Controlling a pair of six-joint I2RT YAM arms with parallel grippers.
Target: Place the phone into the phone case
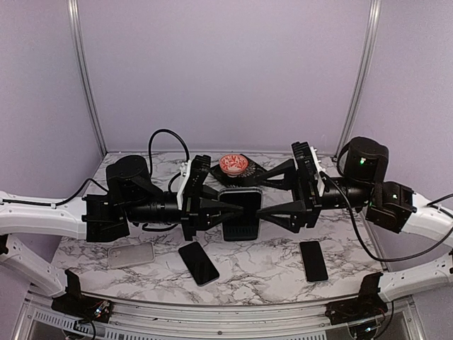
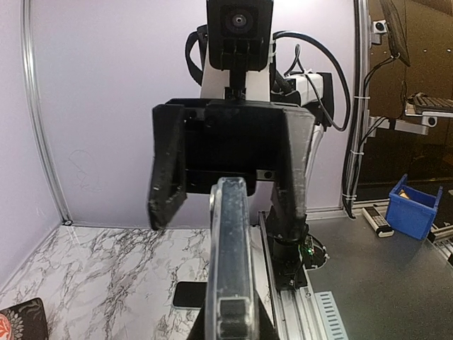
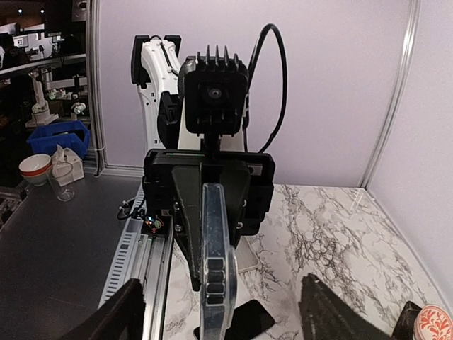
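A clear phone case [image 1: 241, 212] with a dark phone face showing in it hangs above the middle of the table. My left gripper [image 1: 228, 210] is shut on its left end. In the left wrist view the phone case [image 2: 230, 255] stands edge-on, rising from my left gripper [image 2: 230, 327] at the bottom edge. My right gripper [image 1: 264, 197] is open, one finger on either side of the case's right end and neither touching it. In the right wrist view the phone case [image 3: 215, 255] stands edge-on between the spread fingertips [image 3: 333, 312] of my right gripper [image 3: 219, 319].
Two more dark phones lie flat on the marble table, one [image 1: 198, 263] near the front middle and one [image 1: 313, 261] at the front right. A pale case or phone [image 1: 131, 254] lies at the front left. A red patterned bowl [image 1: 233, 164] sits on a dark plate at the back.
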